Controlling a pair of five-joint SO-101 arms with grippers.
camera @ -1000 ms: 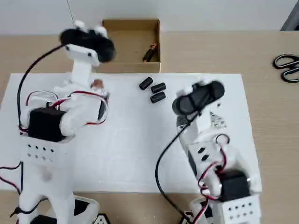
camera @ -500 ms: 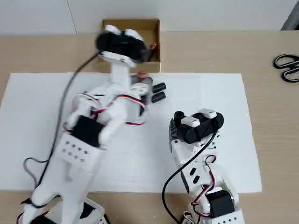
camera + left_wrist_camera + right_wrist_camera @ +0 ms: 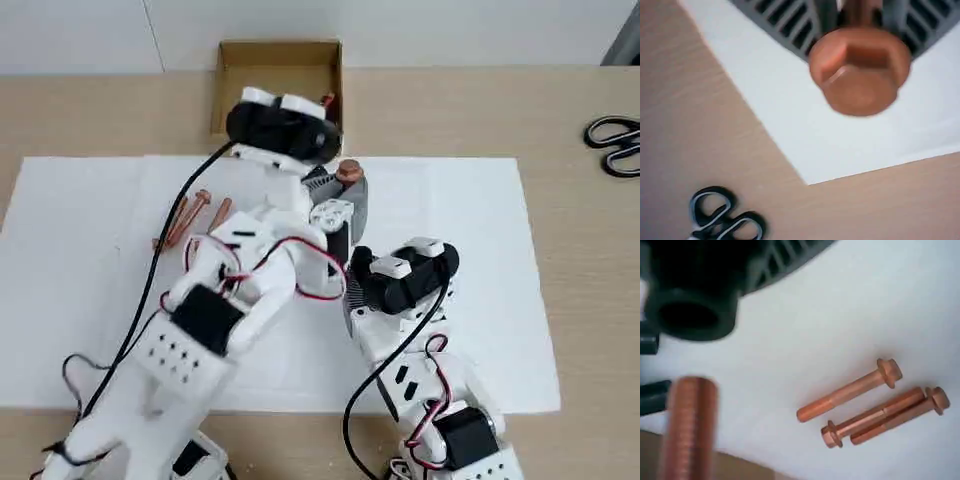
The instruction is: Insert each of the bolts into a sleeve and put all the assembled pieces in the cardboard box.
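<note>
Bolts: five copper hex-flange bolts in all. Three loose copper bolts [image 3: 867, 405] lie on the white paper sheet [image 3: 90, 300], close together and roughly parallel. In the high view their long axes run diagonally, heads not all pointing the same way. Two of them touch along their length, head to tail. The third sits just beside them.

The fourth, the held copper bolt [image 3: 860, 70], is clamped in the left gripper [image 3: 340, 188], fingers closed on its shank. Its hex head sticks out one side, facing the left wrist camera. The threaded shank [image 3: 690, 432] comes out the other side.

Right gripper [image 3: 700, 285] is closed on one black cylindrical sleeve [image 3: 690, 312]. The open bore faces the right wrist camera. The threaded end points toward that bore, near it but still outside, with a gap between them. Axes are not lined up as far as I can tell.

Both grippers meet over the middle of the sheet, near its far edge. Two dark shapes at the edge of the right wrist view are two more black sleeves.

One open cardboard box [image 3: 232, 75] sits on the wooden tabletop [image 3: 480, 110], just past the sheet's far edge. A black sleeve with the fifth bolt in it lies by its wall.

One pair of black-handled scissors [image 3: 615, 145] lies on the tabletop, well apart.
</note>
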